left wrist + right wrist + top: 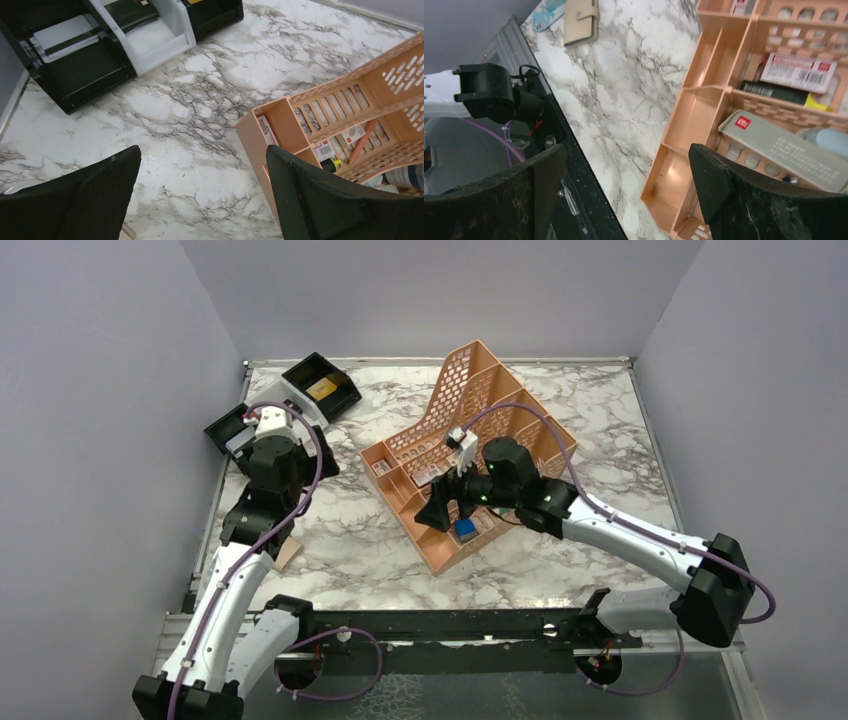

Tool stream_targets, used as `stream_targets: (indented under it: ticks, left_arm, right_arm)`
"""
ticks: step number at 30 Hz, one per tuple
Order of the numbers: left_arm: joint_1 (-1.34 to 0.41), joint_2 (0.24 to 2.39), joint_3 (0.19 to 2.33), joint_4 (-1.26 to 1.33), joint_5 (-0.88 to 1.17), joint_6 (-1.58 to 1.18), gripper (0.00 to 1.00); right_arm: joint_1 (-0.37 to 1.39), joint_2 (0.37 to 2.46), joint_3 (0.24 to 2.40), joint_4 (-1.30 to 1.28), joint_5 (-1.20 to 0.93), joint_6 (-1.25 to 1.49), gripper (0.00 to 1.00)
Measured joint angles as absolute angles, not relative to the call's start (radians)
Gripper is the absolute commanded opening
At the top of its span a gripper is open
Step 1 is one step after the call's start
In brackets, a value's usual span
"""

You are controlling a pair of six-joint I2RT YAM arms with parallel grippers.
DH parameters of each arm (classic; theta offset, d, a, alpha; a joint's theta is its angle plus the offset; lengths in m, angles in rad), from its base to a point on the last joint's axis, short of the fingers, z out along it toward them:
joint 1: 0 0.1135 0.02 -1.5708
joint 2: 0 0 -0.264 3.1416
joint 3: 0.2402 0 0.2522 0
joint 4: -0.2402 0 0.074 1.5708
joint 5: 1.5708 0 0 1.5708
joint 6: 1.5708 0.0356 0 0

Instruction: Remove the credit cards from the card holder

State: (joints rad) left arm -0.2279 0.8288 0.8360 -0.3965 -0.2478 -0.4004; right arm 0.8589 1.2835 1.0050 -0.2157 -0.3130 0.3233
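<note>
Organizer [480, 380] right of card holder [580, 20]

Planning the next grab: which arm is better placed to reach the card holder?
Left, probably. The card holder lies beside its forearm; the right gripper hangs open at the peach organizer.

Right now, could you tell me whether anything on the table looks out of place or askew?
Only mildly: the peach organizer sits diagonally to the table edges, and the card holder lies off near the front-left corner. Nothing looks spilled or damaged.
</note>
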Motion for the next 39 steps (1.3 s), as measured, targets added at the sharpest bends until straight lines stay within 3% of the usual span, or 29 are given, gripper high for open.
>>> stream_targets:
  ticks: [3,9,15,24,39]
  left_arm:
    - [-0.226,0.809,0.832,-0.396,-0.292,-0.39,0.99]
    - [-0.223,0.799,0.814,-0.396,-0.36,-0.355,0.99]
    - [-0.223,0.777,0.756,-0.387,-0.415,-0.321,0.99]
    - [-0.223,0.768,0.71,-0.389,-0.447,-0.276,0.99]
    - [-0.223,0.776,0.71,-0.389,-0.442,-0.27,0.99]
  right_arm:
    - [0.861,1.309,0.938,-0.171,-0.324,0.384,0.84]
    - [0.916,1.516,1.035,-0.159,-0.286,0.424,0.84]
    - [0.995,1.694,1.153,-0.233,-0.124,0.414,0.85]
    - [1.002,1.8,1.282,-0.329,0.199,0.399,0.91]
    - [0.664,1.831,1.242,-0.371,0.278,0.346,0.91]
